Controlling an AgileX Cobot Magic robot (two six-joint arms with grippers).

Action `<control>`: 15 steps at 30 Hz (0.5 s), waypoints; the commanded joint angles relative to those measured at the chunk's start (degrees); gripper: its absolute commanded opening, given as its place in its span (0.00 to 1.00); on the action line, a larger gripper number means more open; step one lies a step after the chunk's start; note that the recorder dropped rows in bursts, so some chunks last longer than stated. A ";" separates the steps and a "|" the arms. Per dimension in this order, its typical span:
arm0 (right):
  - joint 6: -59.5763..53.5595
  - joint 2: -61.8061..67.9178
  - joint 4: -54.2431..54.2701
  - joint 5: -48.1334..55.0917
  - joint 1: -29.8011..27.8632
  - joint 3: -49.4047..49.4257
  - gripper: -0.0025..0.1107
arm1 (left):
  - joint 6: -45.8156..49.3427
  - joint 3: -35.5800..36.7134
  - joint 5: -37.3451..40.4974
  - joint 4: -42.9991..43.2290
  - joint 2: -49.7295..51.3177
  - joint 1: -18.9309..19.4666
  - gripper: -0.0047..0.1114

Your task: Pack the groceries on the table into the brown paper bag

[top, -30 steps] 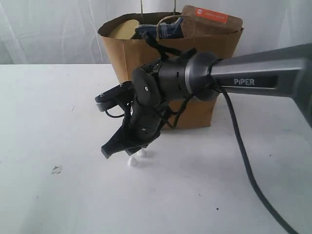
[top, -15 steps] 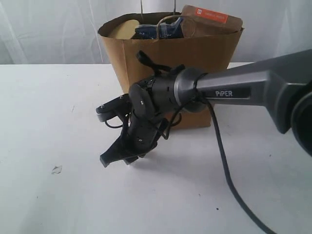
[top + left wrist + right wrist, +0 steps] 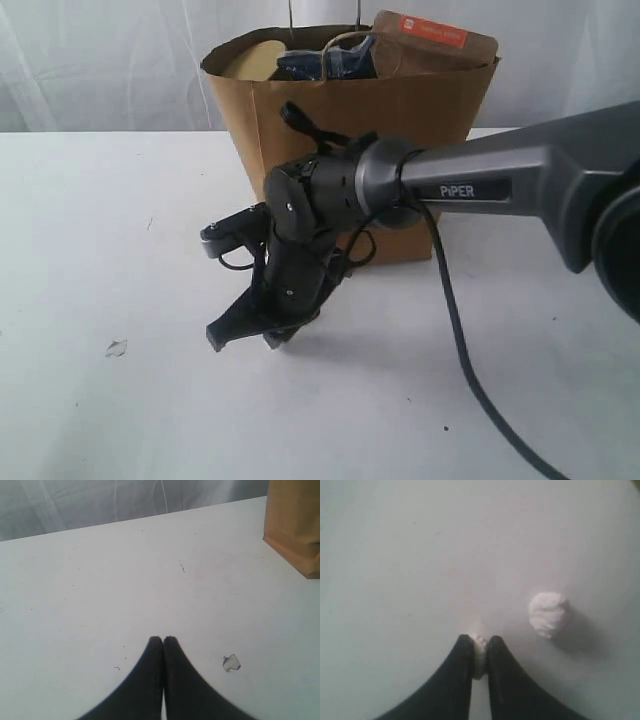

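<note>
The brown paper bag (image 3: 400,130) stands upright at the back of the table (image 3: 90,240); a brown red-labelled pouch (image 3: 440,42), a blue-topped packet (image 3: 325,60) and a tan lid (image 3: 252,60) show above its rim. My right gripper (image 3: 245,338) points down at the tabletop in front of the bag, shut on a small white lump (image 3: 479,655) squeezed between its fingertips. A second white lump (image 3: 548,613) lies loose on the table close beside the right gripper (image 3: 480,641). My left gripper (image 3: 163,640) is shut with nothing in it, over bare table; the exterior view does not show it.
A small pale flat scrap (image 3: 116,348) lies on the table at the left, near the left gripper's tips (image 3: 231,663). The bag's lower corner (image 3: 295,530) shows in the left wrist view. A black cable (image 3: 470,370) hangs from the right arm over the table.
My right gripper has come down onto the white lumps in front of the bag and closed on one of them. The left gripper has stayed shut.
</note>
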 commanded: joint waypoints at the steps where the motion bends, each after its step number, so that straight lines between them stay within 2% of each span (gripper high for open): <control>1: -2.31 -2.25 6.13 10.33 -0.24 -1.26 0.02 | 0.00 0.43 -0.21 0.00 -0.45 0.13 0.04; 7: -14.17 -8.34 17.00 21.27 -0.24 -1.63 0.02 | 0.00 0.43 -0.21 0.00 -0.45 0.13 0.04; 15: -14.45 -19.62 20.71 23.07 -0.24 -4.20 0.02 | 0.00 0.43 -0.21 0.00 -0.45 0.13 0.04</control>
